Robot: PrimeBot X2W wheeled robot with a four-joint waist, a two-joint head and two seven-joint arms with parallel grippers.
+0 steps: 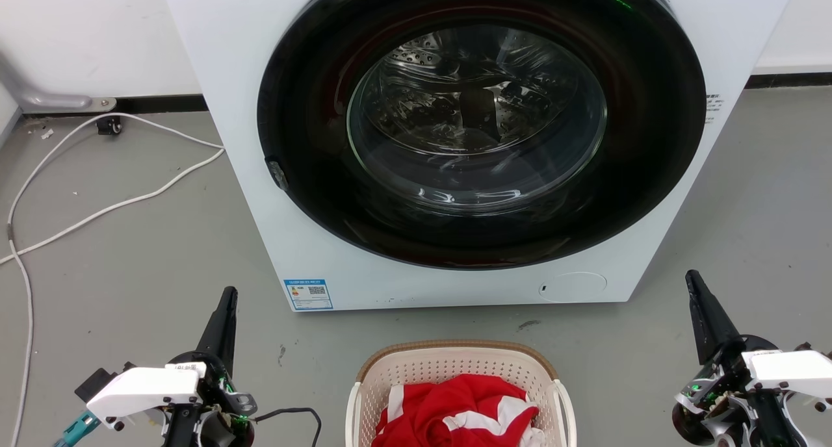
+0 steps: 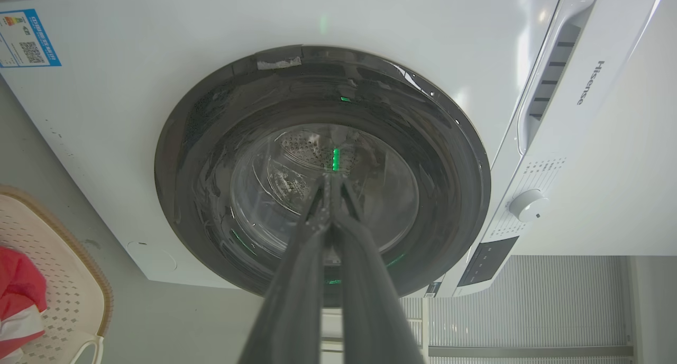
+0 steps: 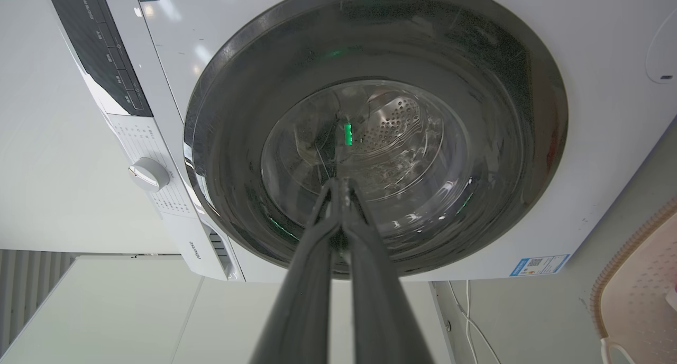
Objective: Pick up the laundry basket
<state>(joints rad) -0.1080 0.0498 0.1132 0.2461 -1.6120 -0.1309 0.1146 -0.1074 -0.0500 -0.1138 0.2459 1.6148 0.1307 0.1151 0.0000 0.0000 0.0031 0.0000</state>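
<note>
A cream basket (image 1: 448, 368) with perforated walls and a brown woven-look rim sits on the grey floor (image 1: 130, 271) at the bottom centre of the head view, just in front of a white washer (image 1: 240, 141). Inside the basket lies a crumpled red and white cloth (image 1: 455, 408), heaped well below the rim. A cream loop handle (image 1: 353, 408) stands out on each side.

The washer's round dark door (image 1: 312, 193) is closed, and the shiny perforated metal drum (image 1: 448, 63) shows through its glass.

The left gripper (image 1: 228, 295) hovers at the lower left and the right gripper (image 1: 693, 282) at the lower right, with the basket between them and well apart from both. Each points up toward the washer. Both have their fingers pressed together, holding nothing; the wrist views show each pair meeting at the tips.

In the left wrist view the basket's edge and the cloth lie at the lower left. In the right wrist view the basket's rim sits at the lower right.

A white cable (image 1: 97, 210) loops across the floor left of the washer.
</note>
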